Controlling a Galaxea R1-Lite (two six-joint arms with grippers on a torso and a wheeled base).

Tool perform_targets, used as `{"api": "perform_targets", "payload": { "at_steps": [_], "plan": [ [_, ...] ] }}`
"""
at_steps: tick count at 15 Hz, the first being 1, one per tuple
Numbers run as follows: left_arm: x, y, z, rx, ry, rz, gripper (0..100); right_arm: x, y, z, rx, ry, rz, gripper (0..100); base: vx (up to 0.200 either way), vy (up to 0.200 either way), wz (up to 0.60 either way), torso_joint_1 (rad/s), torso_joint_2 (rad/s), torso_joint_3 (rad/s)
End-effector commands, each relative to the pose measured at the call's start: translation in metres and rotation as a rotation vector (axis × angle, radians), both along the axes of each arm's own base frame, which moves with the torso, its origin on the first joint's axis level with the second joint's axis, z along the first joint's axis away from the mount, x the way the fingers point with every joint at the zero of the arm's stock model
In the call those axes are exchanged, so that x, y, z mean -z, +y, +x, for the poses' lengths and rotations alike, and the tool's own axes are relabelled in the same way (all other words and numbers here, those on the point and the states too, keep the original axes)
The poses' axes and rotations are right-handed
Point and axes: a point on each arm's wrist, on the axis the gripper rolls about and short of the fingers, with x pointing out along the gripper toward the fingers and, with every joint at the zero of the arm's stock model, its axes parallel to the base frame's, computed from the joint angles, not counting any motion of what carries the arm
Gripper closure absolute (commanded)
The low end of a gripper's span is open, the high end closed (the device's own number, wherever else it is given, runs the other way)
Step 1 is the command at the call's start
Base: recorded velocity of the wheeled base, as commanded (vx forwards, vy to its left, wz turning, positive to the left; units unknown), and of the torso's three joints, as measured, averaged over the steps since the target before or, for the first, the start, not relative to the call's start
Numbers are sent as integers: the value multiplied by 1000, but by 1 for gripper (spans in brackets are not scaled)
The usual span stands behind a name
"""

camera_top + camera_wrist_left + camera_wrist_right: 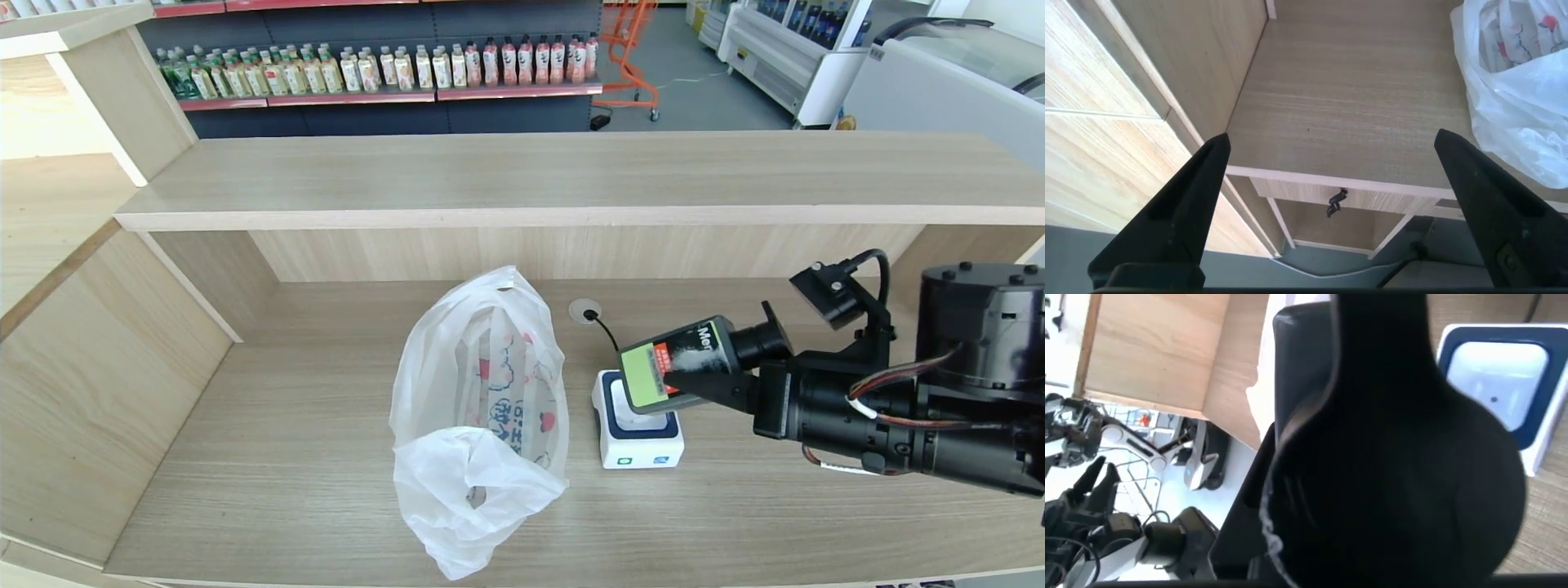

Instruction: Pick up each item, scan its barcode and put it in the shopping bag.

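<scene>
The right hand (695,380) is clamped on a dark bottle (665,365), held on its side just above the scanner (642,445), presumably so the barcode reads. The shopping bag (478,408) gapes just beyond the bottle's base. The left hand (1331,143) hangs spread, empty.

light wood worktop (286,457), side wall on the left, raised ledge (571,175) across the back. round cable port (584,310) set into the worktop near the back wall. beyond the ledge: shelf (351,99) lined with drink bottles (392,69), orange trolley (629,82), white chest freezers (784,57) on the right.
</scene>
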Motion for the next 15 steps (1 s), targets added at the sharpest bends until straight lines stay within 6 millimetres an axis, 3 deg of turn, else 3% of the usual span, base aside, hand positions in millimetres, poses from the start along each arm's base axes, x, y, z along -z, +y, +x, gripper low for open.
{"api": "perform_targets", "payload": {
  "at_steps": [1, 7, 10, 11, 15],
  "plan": [
    [0, 0, 0, 0, 0, 0, 0, 15, 9, 10, -6, 52, -28, 100, 0, 0, 0, 0, 0, 0],
    [0, 0, 0, 0, 0, 0, 0, 35, 44, 24, -79, 97, -73, 100, 0, 0, 0, 0, 0, 0],
    [0, 0, 0, 0, 0, 0, 0, 53, 52, 31, -125, 66, -166, 100, 0, 0, 0, 0, 0, 0],
    [0, 0, 0, 0, 0, 0, 0, 66, 56, 41, -148, 42, -224, 100, 0, 0, 0, 0, 0, 0],
    [0, 0, 0, 0, 0, 0, 0, 84, 81, 58, -147, -21, -252, 100, 0, 0, 0, 0, 0, 0]
  ]
}}
